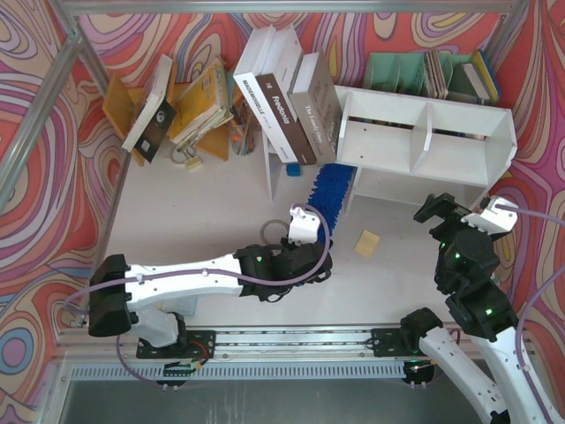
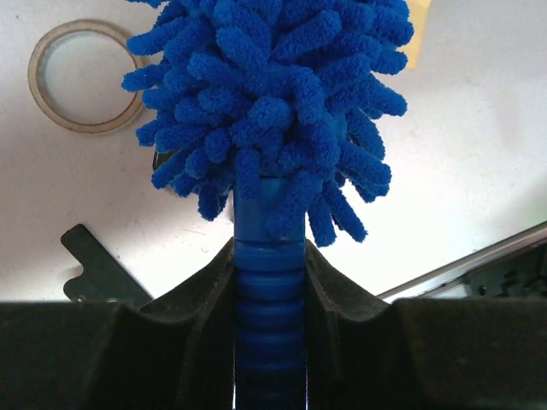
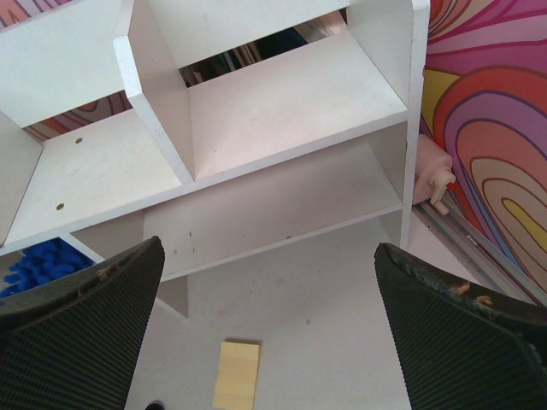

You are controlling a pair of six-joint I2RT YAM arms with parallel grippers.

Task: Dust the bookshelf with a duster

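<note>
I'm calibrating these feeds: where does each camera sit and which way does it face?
Top external: above and behind, looking down at the table and bookshelf; left arm and right arm show.
Left wrist: on the left arm, looking along the left gripper, shut on the duster.
Right wrist: on the right arm, facing the bookshelf, open right gripper framing it.
Right wrist and top share the yellow block.

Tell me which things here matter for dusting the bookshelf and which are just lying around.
For the job:
bookshelf
duster, its handle clamped in the left end effector

Just lying about:
tape ring
yellow block
books
green file organizer
</note>
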